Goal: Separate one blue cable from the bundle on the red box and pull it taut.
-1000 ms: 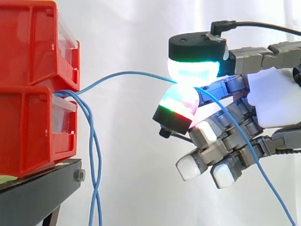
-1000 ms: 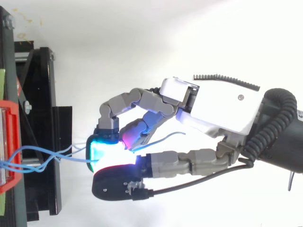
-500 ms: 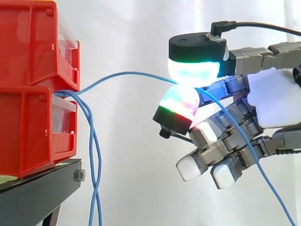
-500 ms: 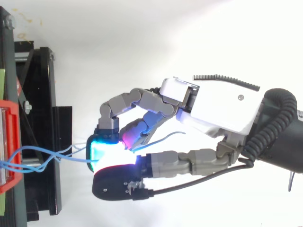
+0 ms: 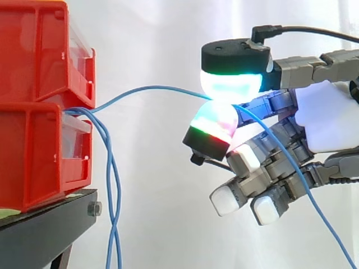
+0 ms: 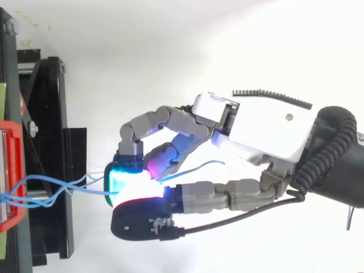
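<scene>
One blue cable [image 5: 147,88] runs in a shallow arc from the gap between the stacked red bins [image 5: 39,106] to my hand [image 5: 322,120] at the right. A cyan-green pad [image 5: 231,85] and a red-green pad [image 5: 213,124] pinch it; its free end [image 5: 314,207] drops to the lower right in front of the curled fingers. The other blue cables of the bundle [image 5: 111,185] hang down beside the lower bin. From above, the hand [image 6: 267,133] holds the cable [image 6: 79,189] right of the stand, and the bundle [image 6: 34,193] loops at the bin's edge.
The red bins sit on a black stand [image 5: 47,230] at the left; in the top view the stand [image 6: 48,142] runs along the left edge. A white curtain backs the scene, with open space between bins and hand.
</scene>
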Tool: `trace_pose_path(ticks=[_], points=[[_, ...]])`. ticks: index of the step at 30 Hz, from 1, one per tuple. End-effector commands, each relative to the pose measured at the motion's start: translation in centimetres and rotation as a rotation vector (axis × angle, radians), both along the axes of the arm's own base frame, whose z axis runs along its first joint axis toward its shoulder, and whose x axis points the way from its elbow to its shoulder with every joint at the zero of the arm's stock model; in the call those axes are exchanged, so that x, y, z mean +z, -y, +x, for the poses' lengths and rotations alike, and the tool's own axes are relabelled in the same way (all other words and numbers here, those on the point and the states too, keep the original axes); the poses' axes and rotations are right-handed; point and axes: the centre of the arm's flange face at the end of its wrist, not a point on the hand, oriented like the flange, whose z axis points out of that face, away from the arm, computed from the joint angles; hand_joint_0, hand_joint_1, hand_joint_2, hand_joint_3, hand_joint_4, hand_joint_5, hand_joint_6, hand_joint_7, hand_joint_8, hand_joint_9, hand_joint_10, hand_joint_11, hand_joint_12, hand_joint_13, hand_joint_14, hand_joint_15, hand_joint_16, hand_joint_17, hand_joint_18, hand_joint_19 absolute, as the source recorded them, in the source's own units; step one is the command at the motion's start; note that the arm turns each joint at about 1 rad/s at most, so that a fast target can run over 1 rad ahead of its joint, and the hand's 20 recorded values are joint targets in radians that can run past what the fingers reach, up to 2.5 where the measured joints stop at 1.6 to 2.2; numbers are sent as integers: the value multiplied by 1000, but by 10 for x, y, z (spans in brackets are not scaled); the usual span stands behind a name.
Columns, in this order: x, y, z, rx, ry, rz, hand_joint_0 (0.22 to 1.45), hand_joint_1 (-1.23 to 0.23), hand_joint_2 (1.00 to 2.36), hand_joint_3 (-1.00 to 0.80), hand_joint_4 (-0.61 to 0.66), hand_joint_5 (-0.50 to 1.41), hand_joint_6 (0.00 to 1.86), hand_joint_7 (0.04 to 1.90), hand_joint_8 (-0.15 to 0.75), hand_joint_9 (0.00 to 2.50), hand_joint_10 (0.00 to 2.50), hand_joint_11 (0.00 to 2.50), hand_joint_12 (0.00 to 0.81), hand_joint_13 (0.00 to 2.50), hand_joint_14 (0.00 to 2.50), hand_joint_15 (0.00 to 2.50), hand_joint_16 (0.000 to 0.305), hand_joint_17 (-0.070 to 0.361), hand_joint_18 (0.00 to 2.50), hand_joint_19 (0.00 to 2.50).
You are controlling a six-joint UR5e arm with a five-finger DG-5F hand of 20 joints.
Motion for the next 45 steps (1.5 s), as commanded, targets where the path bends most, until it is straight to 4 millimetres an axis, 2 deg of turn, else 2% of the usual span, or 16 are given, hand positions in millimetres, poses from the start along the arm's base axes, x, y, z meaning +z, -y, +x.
trace_pose_path(ticks=[1, 45], points=[[0, 0, 0, 0, 0, 0, 612, -774, 1155, 41, -103, -134, 938, 1338, 389, 1076, 10, 882, 446, 869, 11, 440, 56, 125, 880, 456], [0, 0, 0, -1, 1, 0, 621, -782, 1129, 46, -105, -134, 937, 1333, 396, 1092, 8, 871, 446, 870, 14, 442, 55, 124, 866, 450]])
